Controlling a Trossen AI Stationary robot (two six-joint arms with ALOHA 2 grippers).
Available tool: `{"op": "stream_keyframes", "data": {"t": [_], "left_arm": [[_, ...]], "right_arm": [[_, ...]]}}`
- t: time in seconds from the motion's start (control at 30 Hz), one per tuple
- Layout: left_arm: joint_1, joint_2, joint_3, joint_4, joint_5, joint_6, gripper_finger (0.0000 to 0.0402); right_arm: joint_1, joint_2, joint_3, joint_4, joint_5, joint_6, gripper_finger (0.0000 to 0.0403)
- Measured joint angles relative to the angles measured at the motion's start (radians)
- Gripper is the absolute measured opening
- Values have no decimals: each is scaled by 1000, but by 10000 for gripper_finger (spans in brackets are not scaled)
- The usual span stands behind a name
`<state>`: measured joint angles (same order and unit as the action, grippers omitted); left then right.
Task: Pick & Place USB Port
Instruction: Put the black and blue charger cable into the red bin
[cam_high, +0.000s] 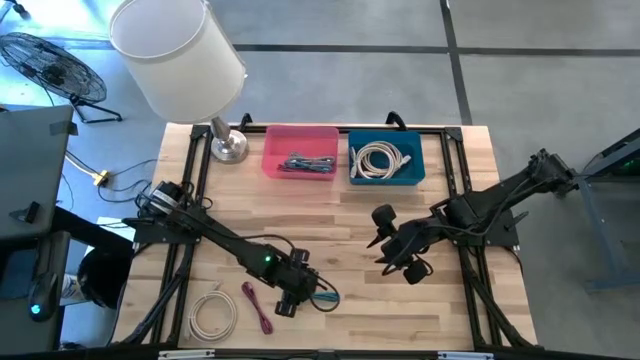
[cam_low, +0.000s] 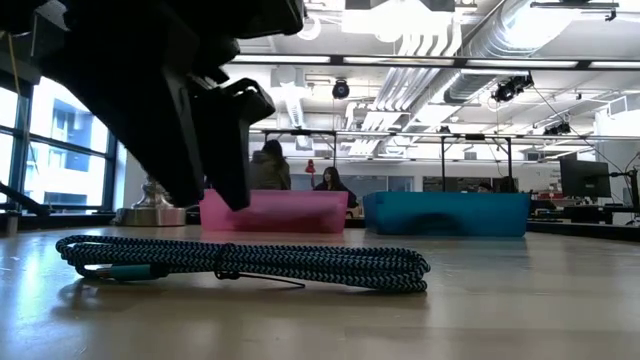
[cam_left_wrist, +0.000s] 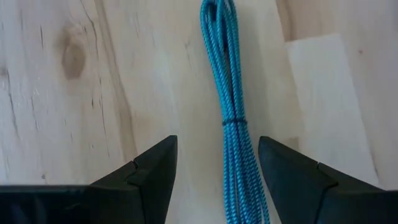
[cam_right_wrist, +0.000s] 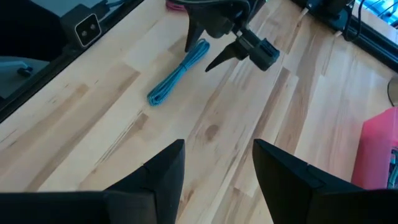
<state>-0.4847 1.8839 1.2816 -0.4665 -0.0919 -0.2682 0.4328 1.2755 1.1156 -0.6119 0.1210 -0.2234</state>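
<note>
left gripper (cam_left_wrist: 214, 180) hangs w/ jaws spread wide astride the coiled blue cable (cam_left_wrist: 229, 112), which lies flat on the table (cam_high: 420, 310), not gripped yet. pink bin (cam_high: 300, 135) & blue bin (cam_high: 386, 178) already hold cables, so this pick & place is left. right gripper (cam_right_wrist: 214, 168) waits mid-table, released, holding nothing.

No legible text, labels or numbers — none anywhere (bins included)

Right gripper (cam_right_wrist: 214, 168) with fingers apart above bare wood — beyond, the left gripper (cam_right_wrist: 202, 53) straddles the blue cable (cam_right_wrist: 177, 73).
</note>
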Motion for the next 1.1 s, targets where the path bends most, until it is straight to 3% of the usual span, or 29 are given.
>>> {"op": "stream_keyframes", "data": {"t": [0.63, 0.8, 0.9, 1.03, 1.1], "left_arm": [[0, 76, 1, 18, 124, -1, 220], [6, 109, 4, 19, 93, 27, 213], [4, 111, 4, 18, 35, 0, 166], [4, 112, 3, 13, -28, 4, 31], [4, 113, 12, 1, -56, 6, 24]], "right_arm": [[0, 0, 0, 4, -1, -1, 181], [0, 0, 0, 7, 0, 0, 181], [0, 0, 0, 10, -1, 3, 181], [0, 0, 0, 11, -1, 8, 181], [0, 0, 0, 11, -1, 19, 181]]}}
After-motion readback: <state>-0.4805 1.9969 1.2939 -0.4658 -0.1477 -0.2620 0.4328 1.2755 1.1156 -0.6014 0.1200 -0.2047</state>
